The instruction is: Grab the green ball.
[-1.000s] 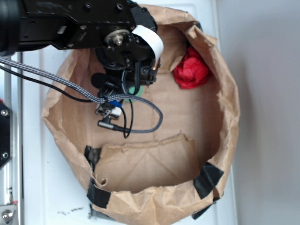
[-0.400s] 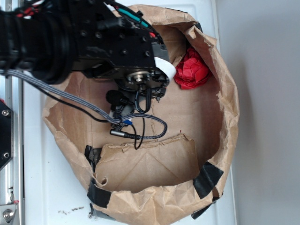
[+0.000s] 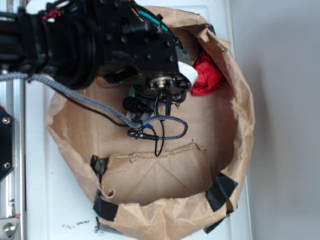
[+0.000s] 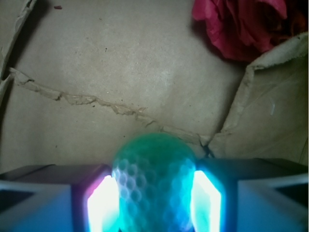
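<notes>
Mint-green and dimpled, the green ball [image 4: 154,181] sits clamped between the two glowing pads [image 4: 102,203] of the gripper [image 4: 154,205], over the brown paper liner [image 3: 165,175]. A crumpled red wad [image 3: 206,75] lies at the far right wall.

1. We see a brown paper bag [image 3: 240,115], its rolled rim patched with black tape [image 3: 222,190].
2. We find a wrinkly red wad [image 3: 207,75] against its far wall.
3. We note a white surface [image 3: 50,200] beneath the bag.
</notes>
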